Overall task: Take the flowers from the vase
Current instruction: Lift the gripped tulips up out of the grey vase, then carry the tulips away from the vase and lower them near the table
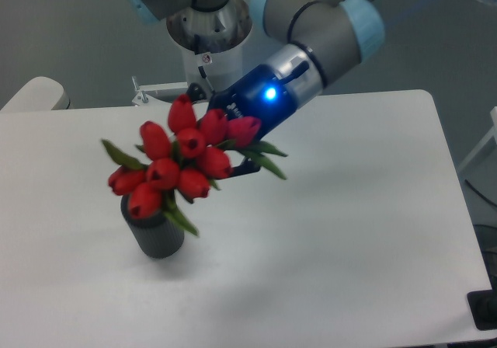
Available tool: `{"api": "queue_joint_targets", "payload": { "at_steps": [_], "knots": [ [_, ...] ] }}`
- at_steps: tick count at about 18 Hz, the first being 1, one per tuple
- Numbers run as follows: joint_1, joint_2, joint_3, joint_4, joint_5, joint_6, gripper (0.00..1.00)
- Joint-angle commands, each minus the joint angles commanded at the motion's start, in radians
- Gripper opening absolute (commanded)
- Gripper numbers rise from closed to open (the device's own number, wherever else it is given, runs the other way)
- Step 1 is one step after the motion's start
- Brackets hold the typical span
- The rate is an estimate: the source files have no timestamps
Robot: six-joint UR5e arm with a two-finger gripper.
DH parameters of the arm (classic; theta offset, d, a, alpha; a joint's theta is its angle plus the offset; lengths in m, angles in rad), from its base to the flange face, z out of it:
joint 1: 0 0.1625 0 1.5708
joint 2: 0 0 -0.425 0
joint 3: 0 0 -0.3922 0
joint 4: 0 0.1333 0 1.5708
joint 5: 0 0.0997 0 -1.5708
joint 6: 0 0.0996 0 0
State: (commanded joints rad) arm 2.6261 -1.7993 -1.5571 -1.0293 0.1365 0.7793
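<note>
Above the vase (158, 233), at the left of the tabletop (349, 208), the flowers (180, 164) hang tilted in my hand (233, 150), which is clamped on the bunch behind the buds. I judge the lift mostly done, though I cannot tell whether the stem ends have cleared the mouth. My arm (326, 29) reaches down from the far side, wrist angled left.

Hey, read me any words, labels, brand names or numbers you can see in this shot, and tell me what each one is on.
Small sticker on the robot base: red and white mark, too small to read.
Pale lettering on the dark claw body: too blurred to read.
Flowers, vase, table: no text.
</note>
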Motion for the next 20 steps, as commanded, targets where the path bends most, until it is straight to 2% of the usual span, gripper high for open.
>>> {"api": "queue_joint_targets", "payload": {
  "at_steps": [7, 12, 15, 20],
  "knots": [
    [0.04, -0.015, 0.015, 0.003, -0.028, 0.018, 0.05],
    [0.041, -0.109, 0.089, 0.035, 0.009, 0.023, 0.06],
    [0.055, -0.164, 0.12, 0.066, 0.122, 0.029, 0.06],
    [0.089, -0.187, 0.127, 0.083, 0.383, 0.11, 0.06]
  ]
}}
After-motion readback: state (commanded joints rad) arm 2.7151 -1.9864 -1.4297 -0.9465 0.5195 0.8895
